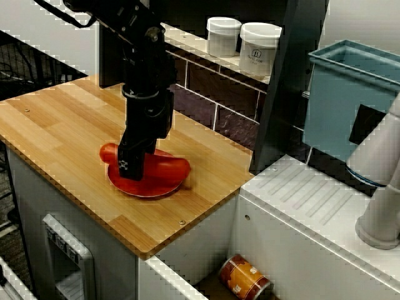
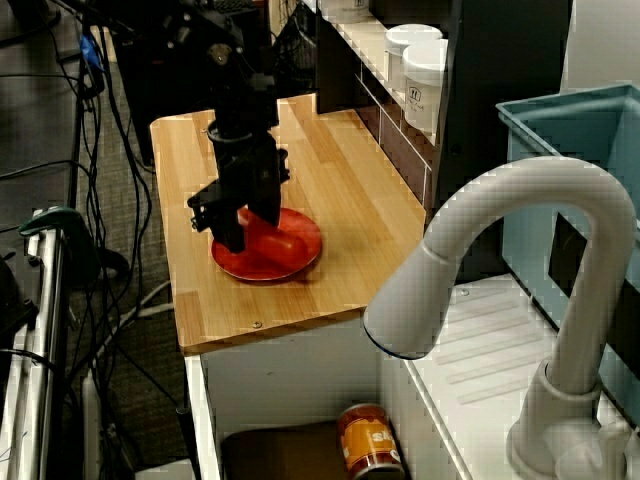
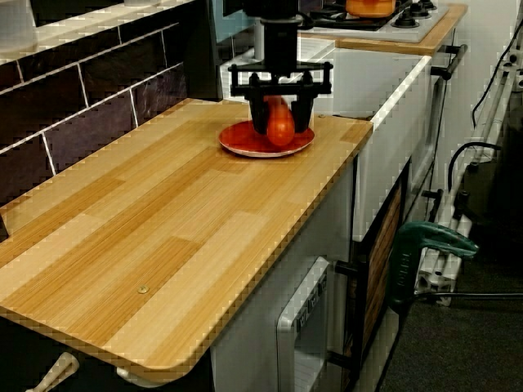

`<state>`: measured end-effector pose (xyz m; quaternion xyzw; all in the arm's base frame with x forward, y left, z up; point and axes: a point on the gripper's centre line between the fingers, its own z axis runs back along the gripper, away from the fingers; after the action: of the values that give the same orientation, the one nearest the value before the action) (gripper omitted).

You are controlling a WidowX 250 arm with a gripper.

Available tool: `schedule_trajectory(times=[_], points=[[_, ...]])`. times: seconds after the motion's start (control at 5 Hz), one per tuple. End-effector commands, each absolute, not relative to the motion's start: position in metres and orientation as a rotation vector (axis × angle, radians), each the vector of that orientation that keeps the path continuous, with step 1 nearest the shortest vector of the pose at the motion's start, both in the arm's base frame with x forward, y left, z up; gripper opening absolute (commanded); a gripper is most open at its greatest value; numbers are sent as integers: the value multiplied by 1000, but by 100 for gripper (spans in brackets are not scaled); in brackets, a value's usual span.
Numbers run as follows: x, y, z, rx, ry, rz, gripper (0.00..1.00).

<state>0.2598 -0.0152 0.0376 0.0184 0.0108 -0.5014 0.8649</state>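
A long red-orange vegetable (image 1: 170,167) lies on a round red plate (image 1: 147,189) near the sink end of the wooden counter (image 1: 62,119). My black gripper (image 1: 134,164) points straight down over the plate. In the low view along the counter, its fingers (image 3: 260,114) stand on either side of the vegetable (image 3: 280,126), close to it but with a sliver of room, so it looks open. Seen from the sink side, the gripper (image 2: 250,222) covers the vegetable's (image 2: 282,243) left end above the plate (image 2: 292,262). The plate's rim (image 3: 245,145) rests flat on the wood.
Two white jars (image 1: 224,35) (image 1: 259,47) stand on the tiled ledge behind. A blue bin (image 1: 350,94) and a white tap (image 2: 520,260) sit by the sink. A can (image 1: 245,276) lies below. A green clamp (image 3: 429,245) hangs beside the counter.
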Motion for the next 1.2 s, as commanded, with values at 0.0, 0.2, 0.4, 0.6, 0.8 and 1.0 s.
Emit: schedule_trajectory(times=[0.0,0.2,0.4,0.6,0.8,1.0], points=[[273,1,39,46,41,-995,100],[278,12,44,13,47,-981,100],[280,24,54,-30,49,-972,100],[279,34,66,-48,37,-962,100],[273,43,79,-66,20,-968,100],[269,51,86,-82,13,-969,100]])
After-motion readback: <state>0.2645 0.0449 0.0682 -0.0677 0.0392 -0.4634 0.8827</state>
